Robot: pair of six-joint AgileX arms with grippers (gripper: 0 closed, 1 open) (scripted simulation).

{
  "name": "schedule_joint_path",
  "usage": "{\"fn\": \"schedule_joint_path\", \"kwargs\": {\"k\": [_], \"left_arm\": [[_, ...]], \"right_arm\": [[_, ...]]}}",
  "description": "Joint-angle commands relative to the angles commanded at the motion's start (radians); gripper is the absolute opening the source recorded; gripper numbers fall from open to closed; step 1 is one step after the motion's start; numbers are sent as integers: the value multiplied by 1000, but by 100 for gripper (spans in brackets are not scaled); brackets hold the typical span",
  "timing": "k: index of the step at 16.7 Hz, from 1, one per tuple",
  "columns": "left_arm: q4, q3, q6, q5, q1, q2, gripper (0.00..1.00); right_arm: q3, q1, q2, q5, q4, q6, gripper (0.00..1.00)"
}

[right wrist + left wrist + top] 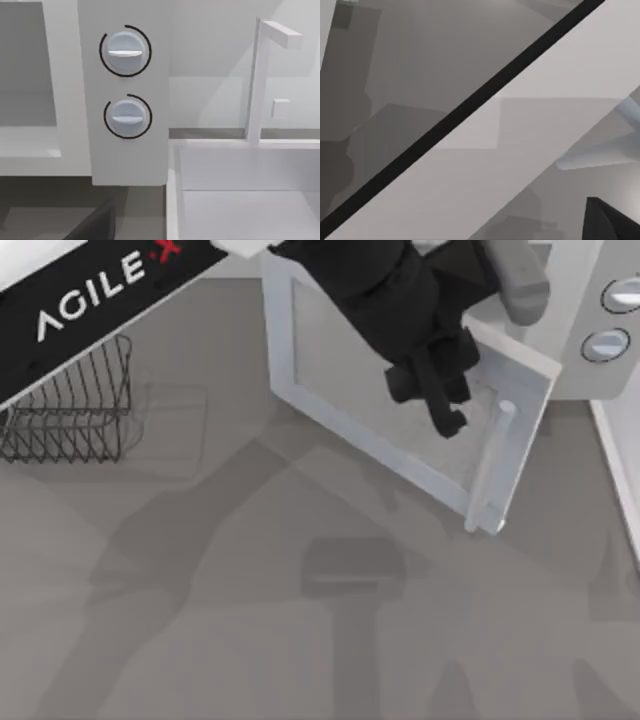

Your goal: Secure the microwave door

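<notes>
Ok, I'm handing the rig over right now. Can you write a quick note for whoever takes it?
Left gripper: over the microwave door, above its window and close to the handle. Contact cannot be told.
Right arm: parked, facing the knob panel of the microwave.
Done: the left arm is placed at the door.
Left to do: the door stands swung wide out over the table. Push it round until it closes flush, probably with the left gripper.

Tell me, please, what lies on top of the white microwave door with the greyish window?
Above the white microwave door with the greyish window, the left arm's black gripper hangs near the pale bar handle. The arm covers part of the window.
</notes>
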Motion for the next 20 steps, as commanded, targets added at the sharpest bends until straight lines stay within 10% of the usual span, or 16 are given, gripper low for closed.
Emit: {"fn": "schedule_joint_path", "kwargs": {"k": [20], "left_arm": [[-34,97,-50,-29,-19,73,0]], "right_arm": [[0,0,0,0,0,0,100]]}}
